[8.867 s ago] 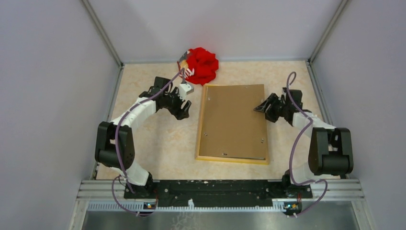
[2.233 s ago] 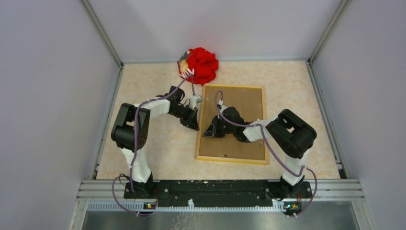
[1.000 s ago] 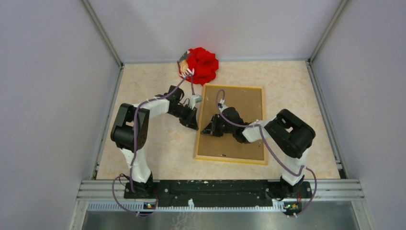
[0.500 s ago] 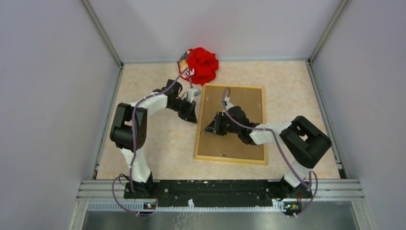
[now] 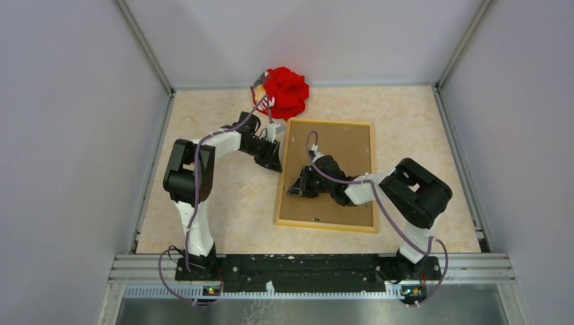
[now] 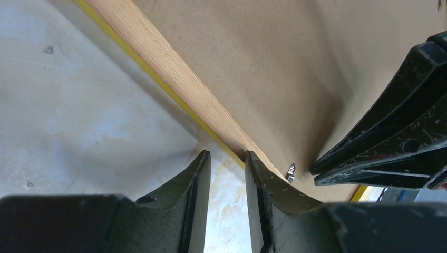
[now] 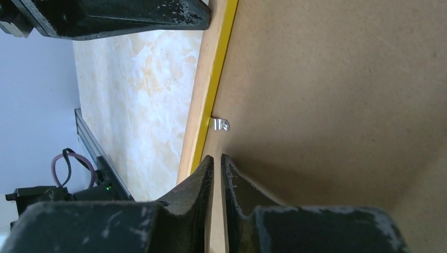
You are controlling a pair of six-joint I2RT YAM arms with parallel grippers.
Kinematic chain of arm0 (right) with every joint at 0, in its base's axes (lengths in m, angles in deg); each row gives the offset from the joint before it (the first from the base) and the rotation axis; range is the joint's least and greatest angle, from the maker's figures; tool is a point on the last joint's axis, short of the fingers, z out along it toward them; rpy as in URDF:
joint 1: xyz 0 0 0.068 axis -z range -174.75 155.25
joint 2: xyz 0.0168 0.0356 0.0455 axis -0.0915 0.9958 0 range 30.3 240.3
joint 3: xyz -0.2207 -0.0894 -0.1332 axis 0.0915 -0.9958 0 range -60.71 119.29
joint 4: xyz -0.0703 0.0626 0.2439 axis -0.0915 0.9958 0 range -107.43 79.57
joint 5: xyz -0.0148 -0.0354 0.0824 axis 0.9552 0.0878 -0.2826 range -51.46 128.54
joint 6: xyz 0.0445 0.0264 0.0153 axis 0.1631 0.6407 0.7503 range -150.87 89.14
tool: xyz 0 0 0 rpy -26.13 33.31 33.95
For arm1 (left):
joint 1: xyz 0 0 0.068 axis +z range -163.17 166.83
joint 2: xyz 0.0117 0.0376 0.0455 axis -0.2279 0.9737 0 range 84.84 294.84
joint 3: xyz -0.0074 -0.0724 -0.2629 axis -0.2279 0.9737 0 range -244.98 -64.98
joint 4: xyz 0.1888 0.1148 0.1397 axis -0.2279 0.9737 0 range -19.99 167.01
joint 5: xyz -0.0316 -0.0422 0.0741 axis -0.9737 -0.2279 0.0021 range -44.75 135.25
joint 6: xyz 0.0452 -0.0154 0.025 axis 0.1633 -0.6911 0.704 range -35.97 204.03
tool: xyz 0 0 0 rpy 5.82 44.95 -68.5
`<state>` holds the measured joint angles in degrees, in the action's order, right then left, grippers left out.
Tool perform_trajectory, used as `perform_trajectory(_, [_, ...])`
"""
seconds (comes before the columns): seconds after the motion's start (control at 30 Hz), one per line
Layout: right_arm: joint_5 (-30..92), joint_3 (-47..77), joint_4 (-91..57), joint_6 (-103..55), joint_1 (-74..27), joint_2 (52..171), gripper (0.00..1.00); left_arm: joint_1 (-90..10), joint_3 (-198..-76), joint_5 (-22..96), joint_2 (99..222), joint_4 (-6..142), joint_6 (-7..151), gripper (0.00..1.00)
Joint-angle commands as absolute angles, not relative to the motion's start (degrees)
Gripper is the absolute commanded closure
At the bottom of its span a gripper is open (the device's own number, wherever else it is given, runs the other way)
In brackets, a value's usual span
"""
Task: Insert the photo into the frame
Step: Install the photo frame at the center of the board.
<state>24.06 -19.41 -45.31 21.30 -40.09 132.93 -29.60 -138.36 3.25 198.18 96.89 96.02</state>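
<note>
The frame (image 5: 325,225) lies face down on the table, its light wood reverse and yellow rim showing. A plain brown backing board (image 5: 342,145) fills it. The photo is hidden. My left gripper (image 5: 276,164) sits low at the frame's left edge (image 6: 174,79), jaws a little apart and empty (image 6: 227,154). My right gripper (image 5: 292,189) reaches across the board (image 7: 327,79) to the same edge (image 7: 206,89), jaws almost together with nothing between them (image 7: 217,156). It is just short of a small metal clip (image 7: 220,124), which also shows in the left wrist view (image 6: 290,172).
A crumpled red object (image 5: 285,91) lies at the back wall just beyond the frame's far left corner. Grey walls close the table on three sides. The left gripper's fingers (image 7: 132,13) cross the top of the right wrist view.
Since the earliest frame both grippers have come to the frame's left edge, the right arm reaching across the board. In the last second the left gripper shifted slightly farther along that edge.
</note>
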Motion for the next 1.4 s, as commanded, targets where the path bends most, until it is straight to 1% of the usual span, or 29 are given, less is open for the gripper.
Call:
perform_trajectory(0.0, [24.6,-16.9,-47.2,20.9,-41.1,135.0,0.90,-29.7,-139.5,3.8,199.2,94.4,95.1,0.64])
perform_trajectory(0.17, [24.6,-15.4,-47.5,21.1,-41.2,136.8,0.91,-29.7,-138.7,3.6,199.3,94.5,95.5,0.69])
perform_trajectory(0.43, [25.5,-12.9,-48.3,21.0,-41.2,139.1,0.93,-29.9,-137.1,3.6,198.4,94.6,96.1,0.73])
perform_trajectory(0.67, [24.8,-10.3,-47.4,20.0,-41.2,139.4,0.93,-29.9,-136.6,4.0,197.2,94.9,96.5,0.73])
perform_trajectory(0.8, [24.2,-9.7,-43.9,18.6,-41.1,134.6,0.88,-29.8,-138.2,3.7,196.0,96.7,96.9,0.70])
perform_trajectory(0.83, [24.3,-9.7,-42.3,18.0,-41.0,132.8,0.85,-29.8,-138.8,3.7,195.6,97.3,97.1,0.69])
perform_trajectory(0.87, [24.6,-9.6,-40.8,17.4,-40.6,130.8,0.79,-29.7,-139.3,3.6,195.1,97.9,97.3,0.67])
perform_trajectory(0.97, [25.6,-10.5,-36.3,16.2,-37.9,124.7,0.68,-29.7,-141.1,3.3,193.5,99.6,97.6,0.59])
perform_trajectory(1.03, [26.5,-11.1,-32.4,15.3,-35.0,120.8,0.60,-29.6,-141.9,3.5,192.9,100.3,97.7,0.52])
perform_trajectory(1.07, [27.1,-11.6,-30.4,14.8,-33.2,119.0,0.55,-29.7,-142.2,3.7,192.7,100.4,97.7,0.48])
perform_trajectory(1.17, [31.7,-13.4,-23.6,12.3,-28.3,113.1,0.39,-29.7,-142.3,4.3,192.7,100.6,97.7,0.40])
perform_trajectory(1.23, [35.9,-13.3,-18.0,10.1,-25.3,109.8,0.28,-29.7,-142.4,5.0,193.1,100.3,98.0,0.38])
perform_trajectory(1.3, [37.7,-13.3,-12.8,8.4,-21.8,106.9,0.21,-29.7,-142.7,5.3,193.6,99.7,98.0,0.34])
perform_trajectory(1.37, [37.5,-13.9,-12.3,7.5,-18.4,105.1,0.18,-29.7,-143.4,5.3,194.5,99.1,97.3,0.31])
